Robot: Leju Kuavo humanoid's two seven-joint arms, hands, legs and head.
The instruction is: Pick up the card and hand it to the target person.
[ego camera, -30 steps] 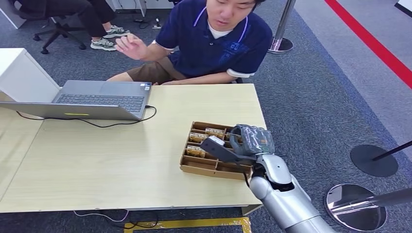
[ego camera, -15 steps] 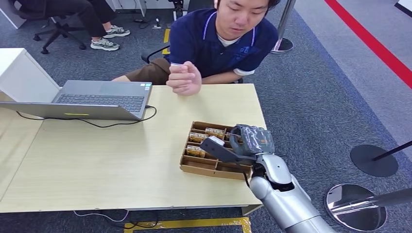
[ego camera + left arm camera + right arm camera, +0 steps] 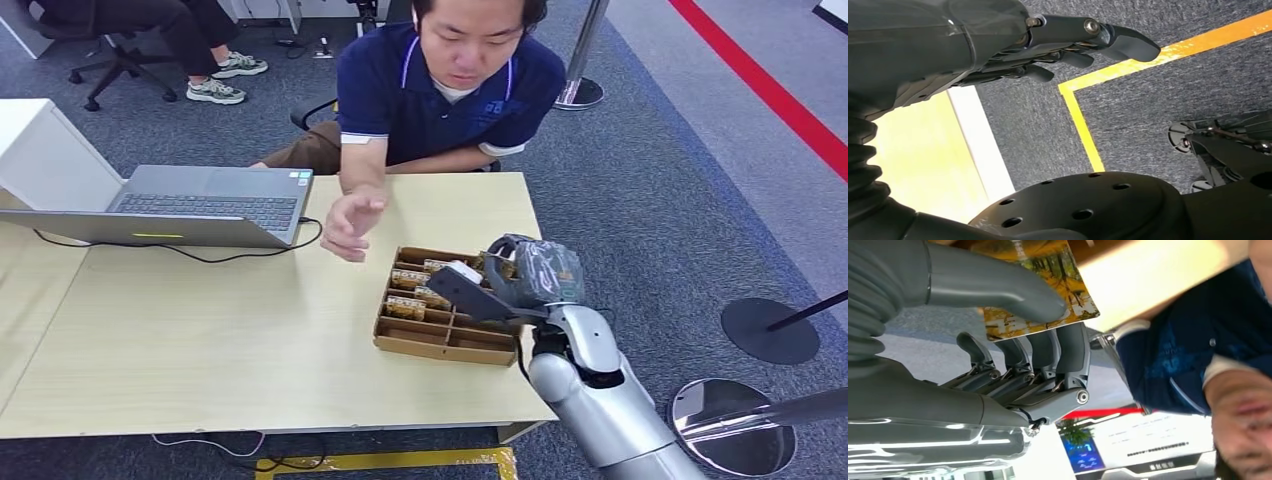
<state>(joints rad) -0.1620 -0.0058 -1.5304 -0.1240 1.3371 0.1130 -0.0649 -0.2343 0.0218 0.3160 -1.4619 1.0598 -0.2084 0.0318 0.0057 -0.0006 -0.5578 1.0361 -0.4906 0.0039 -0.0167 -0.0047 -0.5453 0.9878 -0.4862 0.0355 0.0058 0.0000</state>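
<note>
A card (image 3: 1033,285) printed in yellow and green is pinched between the thumb and fingers of my right hand (image 3: 1038,360). In the head view that right hand (image 3: 520,280) hovers just above the right end of a brown compartment box (image 3: 440,345) holding more cards (image 3: 405,307). The target person (image 3: 450,80), in a dark blue shirt, sits behind the table and stretches a hand (image 3: 350,225) out over it, left of the box. My left hand (image 3: 998,45) hangs beside the table with its fingers loosely apart, holding nothing.
An open laptop (image 3: 200,205) with a black cable lies at the wooden table's (image 3: 200,340) back left. Round stanchion bases (image 3: 735,425) stand on the grey carpet to my right. Yellow floor tape (image 3: 1083,125) runs below the table edge.
The person has lowered the raised hand and reached it forward over the table toward the box. My right hand has lifted slightly up and to the right with the card.
</note>
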